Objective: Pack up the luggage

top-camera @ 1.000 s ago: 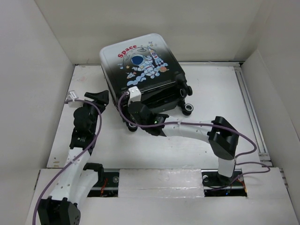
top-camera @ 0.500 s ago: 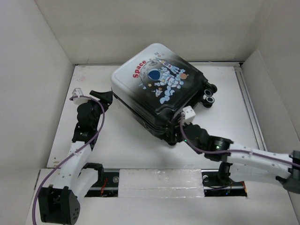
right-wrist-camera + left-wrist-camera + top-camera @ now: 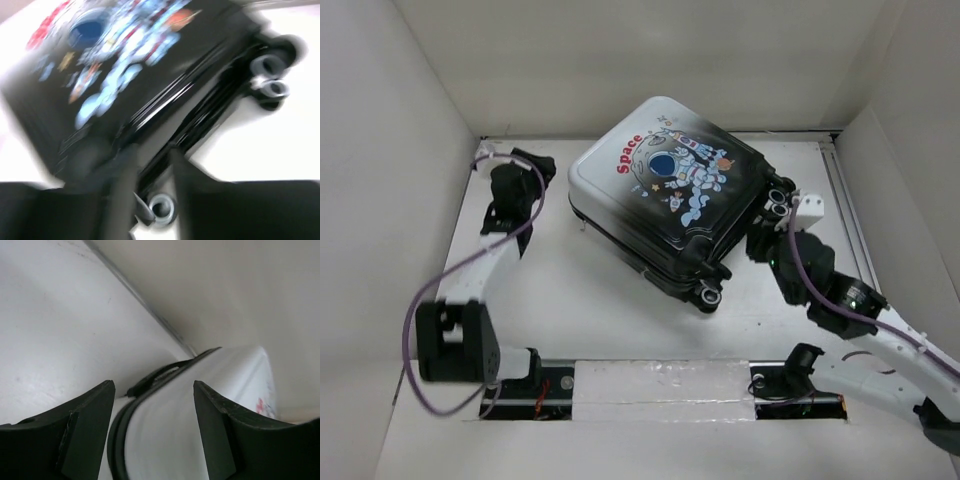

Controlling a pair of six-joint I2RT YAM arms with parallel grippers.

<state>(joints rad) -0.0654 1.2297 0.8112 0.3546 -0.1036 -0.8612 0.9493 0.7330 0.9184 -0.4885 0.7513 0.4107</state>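
The luggage (image 3: 670, 190) lies shut on the table, astronaut and red "Space" face up, its wheels (image 3: 708, 294) toward the near and right sides. My left gripper (image 3: 542, 165) is open and empty at the luggage's far-left corner. In the left wrist view the white shell (image 3: 190, 415) and its dark seam lie just ahead, between my fingers (image 3: 85, 435). My right gripper (image 3: 762, 240) is at the right side by the wheels. The right wrist view is blurred: the luggage (image 3: 125, 75) fills it, and a wheel (image 3: 162, 207) shows through a narrow gap between the fingers, which hold nothing.
White walls enclose the table on the left (image 3: 390, 180), back and right. A metal rail (image 3: 850, 230) runs along the table's right edge. My arm bases stand on the near ledge (image 3: 660, 385).
The luggage has turned and slid to the right. My right arm has swung from its front edge round to its right side. My left arm has reached toward the far-left corner.
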